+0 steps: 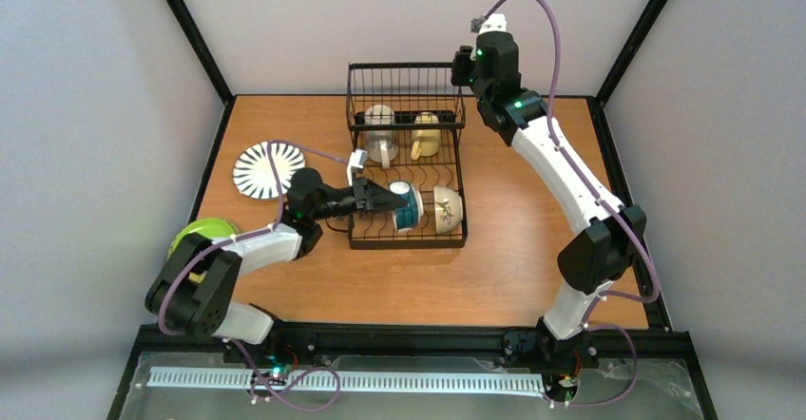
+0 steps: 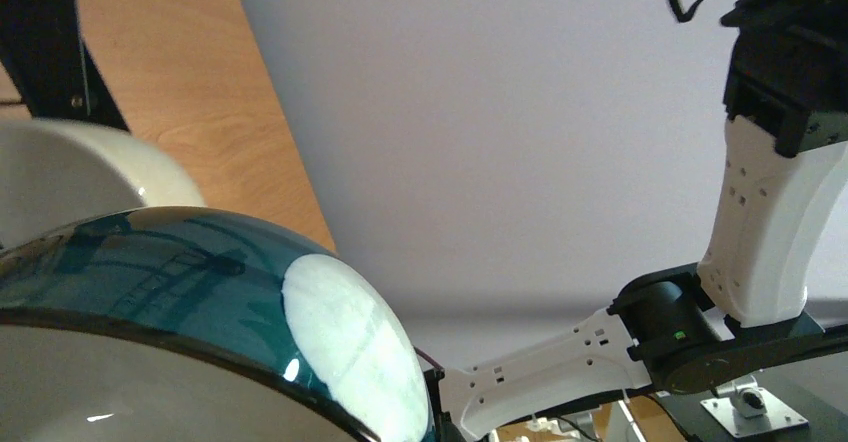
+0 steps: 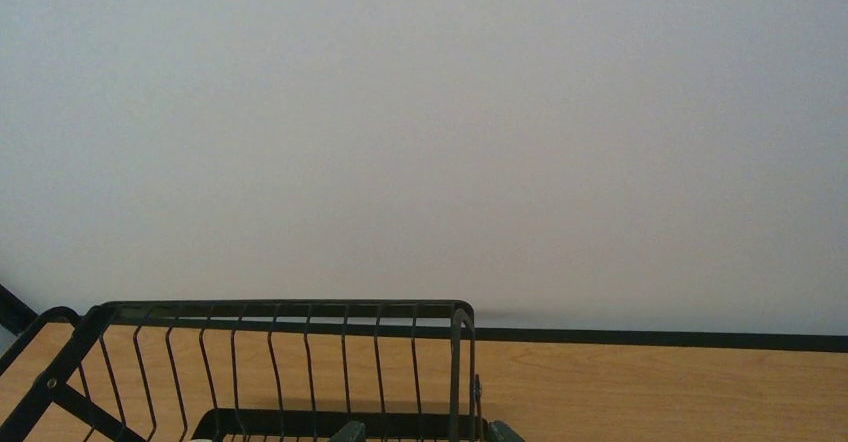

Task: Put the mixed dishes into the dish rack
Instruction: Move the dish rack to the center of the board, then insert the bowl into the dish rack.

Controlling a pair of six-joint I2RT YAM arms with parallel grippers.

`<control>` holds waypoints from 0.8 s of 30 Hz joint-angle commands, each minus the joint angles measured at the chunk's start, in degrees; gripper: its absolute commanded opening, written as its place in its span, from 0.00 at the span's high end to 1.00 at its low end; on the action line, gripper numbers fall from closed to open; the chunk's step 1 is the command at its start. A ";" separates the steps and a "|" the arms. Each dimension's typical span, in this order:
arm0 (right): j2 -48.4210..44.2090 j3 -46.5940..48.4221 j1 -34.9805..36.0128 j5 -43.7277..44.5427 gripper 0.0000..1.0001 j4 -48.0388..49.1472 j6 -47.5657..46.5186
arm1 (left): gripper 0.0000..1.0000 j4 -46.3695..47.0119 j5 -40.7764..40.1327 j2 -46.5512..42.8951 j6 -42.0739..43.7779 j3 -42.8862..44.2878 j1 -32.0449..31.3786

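At the lower left of the overhead view a lime-green round plate [image 1: 201,231] lies on the wooden bench [image 1: 518,249], partly hidden under the left arm. Just above it a black-and-white striped round plate [image 1: 269,169] lies flat, apart from the black wire dish rack [image 1: 404,92] at centre frame. The left fingers [image 1: 378,199] reach in over the rack's left side at its lower end and are clenched on the teal-and-white glazed cup [image 1: 407,207]. The cup is tipped on its side inside the rack, just beside a cream ceramic bowl [image 1: 446,209] that is also on edge there. In the left wrist view the cup's shiny teal wall fills the lower left, with the bowl behind it. Higher in the rack, a cream mug [image 1: 380,133] and a yellow mug [image 1: 426,135] sit side by side below the taller basket section. At the upper right, the right fingers [image 1: 463,70] hang by the basket's top right corner, parted and holding nothing. Whether they touch the wire cannot be told.
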 commanded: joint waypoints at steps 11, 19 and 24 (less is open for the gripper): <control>1.05 -0.97 0.21 -1.88 0.29 1.88 -1.46 | 1.00 25.91 3.37 10.00 -8.25 -0.47 0.45; 1.37 -1.06 0.21 -2.70 0.29 2.41 -2.04 | 1.00 26.83 5.45 14.15 -8.18 2.05 2.80; 1.78 -0.98 0.21 -3.08 0.29 2.94 -2.38 | 1.00 30.15 6.94 16.70 -8.53 2.36 3.06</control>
